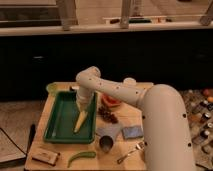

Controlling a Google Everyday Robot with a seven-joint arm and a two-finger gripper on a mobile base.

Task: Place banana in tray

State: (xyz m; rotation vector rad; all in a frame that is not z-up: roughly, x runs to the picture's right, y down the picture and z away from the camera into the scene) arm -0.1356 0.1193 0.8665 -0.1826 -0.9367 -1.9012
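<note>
The dark green tray (59, 120) lies on the left half of the wooden table. The pale-yellow banana (80, 120) points down over the tray's right part, its lower tip at or near the tray floor. My gripper (83, 106) is at the end of the white arm, directly above the banana at its upper end. The gripper's wrist hides the top of the banana.
A green curved pod (81, 158) and a small brown box (43, 157) lie at the front. A blue-grey cloth pad (131, 132), a metal cup (106, 143), a fork (129, 152), grapes (107, 115) and a red fruit piece (110, 100) sit right of the tray.
</note>
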